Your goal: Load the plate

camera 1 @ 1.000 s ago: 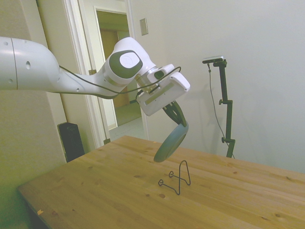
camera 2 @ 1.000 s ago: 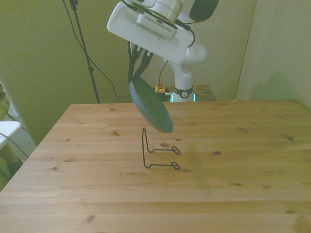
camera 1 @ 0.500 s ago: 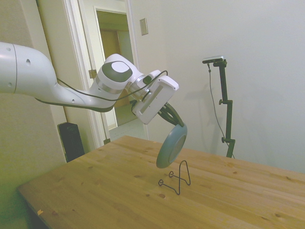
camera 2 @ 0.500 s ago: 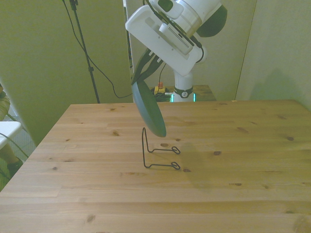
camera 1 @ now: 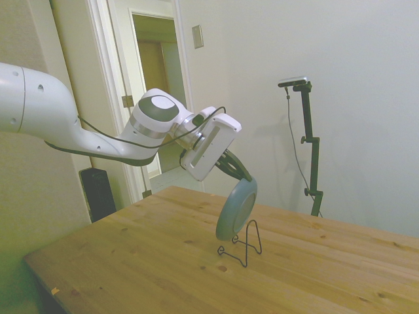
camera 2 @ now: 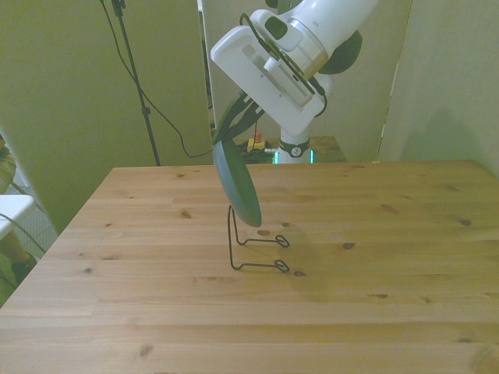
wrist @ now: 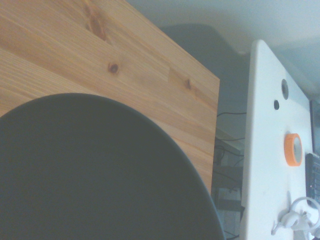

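The dark teal plate (camera 1: 236,209) (camera 2: 237,185) hangs on edge, nearly upright, with my gripper (camera 1: 243,178) (camera 2: 224,139) shut on its upper rim. Its lower rim sits just above the base of the thin black wire stand (camera 1: 243,243) (camera 2: 253,245), in front of the stand's upright loop. Whether plate and wire touch I cannot tell. In the wrist view the plate (wrist: 95,175) fills the frame's lower half, with the wooden table (wrist: 60,55) beyond it.
The wooden table (camera 2: 374,257) stretches wide around the stand. An open doorway (camera 1: 157,98) and a dark speaker-like box (camera 1: 98,193) lie behind the table in the side view. A white table with an orange tape roll (wrist: 294,149) shows in the wrist view.
My gripper has lowered and tilted, turning the plate from a slant to nearly upright. The plate has come down close to the wire stand.
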You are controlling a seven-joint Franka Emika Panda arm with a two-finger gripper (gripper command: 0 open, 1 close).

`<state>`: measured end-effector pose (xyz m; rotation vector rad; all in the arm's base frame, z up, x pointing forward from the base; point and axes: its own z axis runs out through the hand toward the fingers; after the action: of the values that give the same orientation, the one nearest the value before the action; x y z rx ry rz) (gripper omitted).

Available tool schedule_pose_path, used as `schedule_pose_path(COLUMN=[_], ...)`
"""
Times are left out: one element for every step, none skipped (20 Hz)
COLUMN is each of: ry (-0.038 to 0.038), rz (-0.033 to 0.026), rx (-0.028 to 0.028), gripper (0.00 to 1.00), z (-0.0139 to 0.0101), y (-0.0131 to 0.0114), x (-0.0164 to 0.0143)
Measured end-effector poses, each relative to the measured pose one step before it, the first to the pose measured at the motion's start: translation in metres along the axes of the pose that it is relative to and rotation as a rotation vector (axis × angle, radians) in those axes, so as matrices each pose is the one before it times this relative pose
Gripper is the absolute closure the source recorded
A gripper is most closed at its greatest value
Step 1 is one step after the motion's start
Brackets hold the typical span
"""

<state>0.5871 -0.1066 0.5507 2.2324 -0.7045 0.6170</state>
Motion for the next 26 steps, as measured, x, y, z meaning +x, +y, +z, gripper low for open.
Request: schedule_pose_path(ry=[0.00425, 0.00599, 0.00602, 0.00331, 0.00127, 0.00444, 0.01069, 0.00846, 0.00613, 0.00677, 0.00684, 0.00371, 0.00302, 0.00134, -0.00072, -0.00115, -0.00174, -0.00175, -0.0009, 0.00184, 0.00216, 0.00081, 0.00005, -0.00116, -0.00183, -0.00207], rz=[0.00015, -0.00229, -0.00262, -0.00265, -0.00273, -0.00295, -0.00271, -0.00379, -0.00285, -0.0038, -0.00339, -0.00232, -0.00214, -0.00159, -0.00088, -0.00175, -0.00253, -0.00261, -0.0027, -0.0032, -0.0022, 0.0004, 0.00189, 0.0009, 0.00064, 0.00029], rx=[-0.00312, -0.00532, -0.00536, -0.00364, -0.00115, -0.0033, -0.00694, -0.0045, -0.00204, -0.00363, -0.00465, -0.00322, -0.00262, -0.00156, -0.00092, -0.00042, -0.00013, -0.00027, -0.00069, -0.00208, -0.00188, -0.00147, -0.00154, -0.00068, -0.00074, -0.00076], gripper=[1.0, 1.0, 1.0, 1.0, 1.0, 1.0, 1.0, 1.0, 1.0, 1.0, 1.0, 1.0, 1.0, 1.0, 1.0, 1.0, 1.0, 1.0, 1.0, 1.0, 1.0, 1.0, 1.0, 1.0, 1.0, 1.0], z=[0.00025, 0.00069, 0.0008, 0.00107, 0.00142, 0.0006, 0.00004, -0.00027, -0.00081, -0.00078, -0.00083, -0.0004, -0.00025, 0.00018, 0.0006, 0.00059, 0.00094, 0.00093, 0.00083, 0.00059, 0.00029, 0.00056, 0.00093, 0.00096, 0.00127, 0.00139], y=[-0.00248, -0.00247, -0.00275, -0.00311, -0.00336, -0.00291, -0.00262, -0.00268, -0.00251, -0.0022, -0.00175, -0.00115, -0.00119, -0.00177, -0.00218, -0.00297, -0.00353, -0.00346, -0.00319, -0.00264, -0.00195, -0.00168, -0.00126, -0.00116, -0.00141, -0.00158], x=[-0.00069, -0.00064, -0.00075, -0.00102, -0.00112, -0.00087, -0.00031, -0.00035, -0.00047, -0.00046, -0.00037, -0.00033, -0.00047, -0.00085, -0.00127, -0.00178, -0.0024, -0.00274, -0.00255, -0.00206, -0.00166, -0.00138, -0.00087, -0.00064, -0.0008, -0.00092])
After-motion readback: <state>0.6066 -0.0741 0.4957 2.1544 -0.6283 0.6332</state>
